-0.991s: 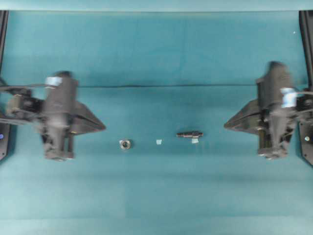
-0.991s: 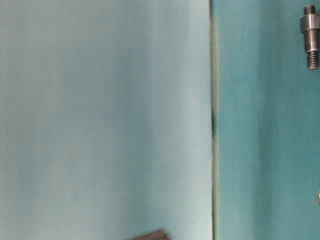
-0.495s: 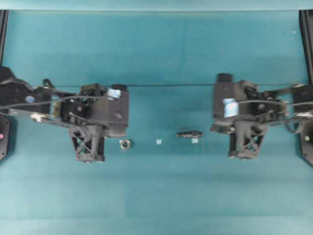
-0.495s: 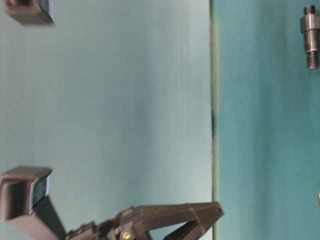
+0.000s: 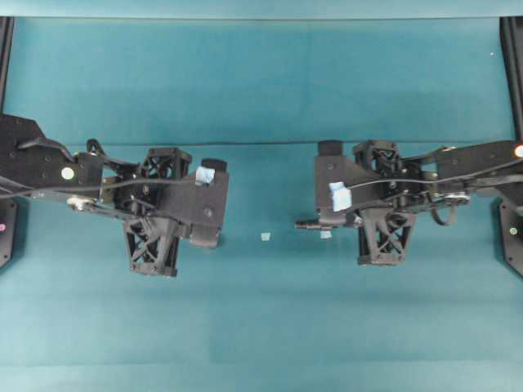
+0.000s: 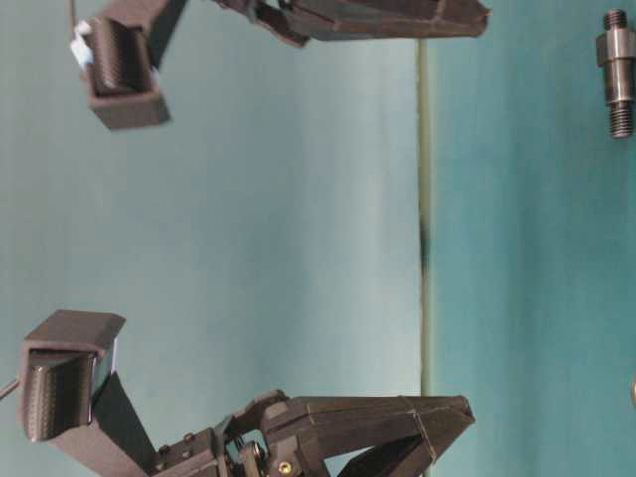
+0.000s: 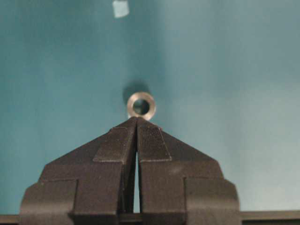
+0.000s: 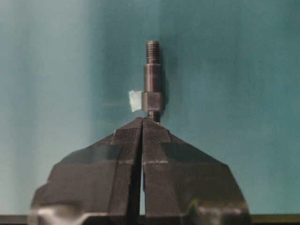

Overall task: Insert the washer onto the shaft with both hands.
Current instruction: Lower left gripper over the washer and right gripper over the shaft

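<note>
Approach step: left gripper [image 7: 137,120] above the washer [image 7: 141,105], right gripper [image 8: 142,120] above the shaft [image 8: 152,82], fingers pressed together, empty; both must open next.

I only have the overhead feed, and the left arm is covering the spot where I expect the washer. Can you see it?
Observer: Yes. In the left wrist view the washer lies flat on the mat, just beyond the tip of the left gripper.
Operator: Are those jaws open?
Observer: No, the fingers are pressed together, holding nothing.
Operator: And the right side?
Observer: The right gripper is shut too, its tip pointing at the near end of the shaft, which lies on the mat beside a pale tape square.
</note>
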Robot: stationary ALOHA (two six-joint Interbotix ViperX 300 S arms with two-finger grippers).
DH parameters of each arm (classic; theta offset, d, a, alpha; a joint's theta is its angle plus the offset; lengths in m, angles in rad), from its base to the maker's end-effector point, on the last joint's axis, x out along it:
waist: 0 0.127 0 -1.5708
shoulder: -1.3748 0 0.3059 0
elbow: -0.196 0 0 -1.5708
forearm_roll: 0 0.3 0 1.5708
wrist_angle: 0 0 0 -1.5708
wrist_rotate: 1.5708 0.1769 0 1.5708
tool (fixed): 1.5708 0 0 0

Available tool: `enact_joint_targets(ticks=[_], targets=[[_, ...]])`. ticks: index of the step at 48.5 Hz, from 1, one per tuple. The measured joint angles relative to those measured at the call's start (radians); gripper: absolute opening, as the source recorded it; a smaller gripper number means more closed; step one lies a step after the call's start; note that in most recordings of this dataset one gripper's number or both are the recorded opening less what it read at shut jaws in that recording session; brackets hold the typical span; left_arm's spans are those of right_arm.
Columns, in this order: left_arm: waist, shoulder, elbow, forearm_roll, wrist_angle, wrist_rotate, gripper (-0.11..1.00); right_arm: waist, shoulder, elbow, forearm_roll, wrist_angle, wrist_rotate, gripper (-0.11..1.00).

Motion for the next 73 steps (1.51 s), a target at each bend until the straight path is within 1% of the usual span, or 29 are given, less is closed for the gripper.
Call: enact_joint_targets(ticks=[7, 10, 12, 16, 17, 19, 23, 25, 27, 28, 32, 42, 60, 65, 73], targets=[[0.002, 0.008, 0.006, 0.000, -0.005, 0.000, 0.03, -0.008, 0.021, -0.008, -0.002, -0.002, -0.002, 0.00], [0.002, 0.011, 0.009, 0.000, -0.006, -0.002, 0.03, -0.011, 0.031, -0.009, 0.000, -0.003, -0.002, 0.08], [0.000, 0.014, 0.011, 0.000, -0.011, -0.003, 0.07, -0.015, 0.037, -0.009, -0.002, -0.003, -0.002, 0.15], [0.000, 0.020, 0.012, 0.000, -0.025, -0.003, 0.24, -0.020, 0.048, -0.011, -0.002, -0.003, -0.002, 0.36], [0.002, 0.023, 0.014, 0.000, -0.032, -0.005, 0.32, -0.021, 0.051, -0.011, 0.000, -0.003, -0.002, 0.42], [0.002, 0.026, 0.017, 0.002, -0.041, -0.003, 0.44, -0.023, 0.057, -0.011, -0.002, -0.005, -0.002, 0.55], [0.002, 0.032, 0.021, 0.002, -0.054, 0.006, 0.70, -0.028, 0.069, -0.011, -0.002, -0.005, -0.002, 0.79], [0.002, 0.038, 0.026, 0.000, -0.061, 0.008, 0.81, -0.029, 0.077, -0.011, -0.002, -0.005, -0.002, 0.88], [0.002, 0.046, 0.031, 0.000, -0.066, 0.008, 0.90, -0.029, 0.086, -0.011, -0.003, -0.006, -0.002, 0.95], [0.002, 0.051, 0.032, 0.002, -0.069, 0.008, 0.91, -0.029, 0.087, -0.011, -0.003, -0.008, -0.002, 0.96], [0.003, 0.069, 0.038, 0.002, -0.080, 0.008, 0.86, -0.029, 0.104, -0.011, -0.005, -0.023, -0.002, 0.94], [0.008, 0.110, 0.041, 0.000, -0.135, 0.006, 0.87, -0.029, 0.140, -0.011, -0.006, -0.086, -0.002, 0.94], [0.017, 0.195, 0.040, 0.002, -0.195, -0.003, 0.86, -0.029, 0.187, -0.011, -0.006, -0.107, -0.002, 0.94], [0.017, 0.207, 0.041, 0.002, -0.198, -0.014, 0.86, -0.029, 0.196, -0.011, -0.006, -0.110, -0.002, 0.94], [0.014, 0.212, 0.046, 0.002, -0.201, -0.060, 0.86, -0.029, 0.206, -0.012, -0.006, -0.120, -0.002, 0.94]])
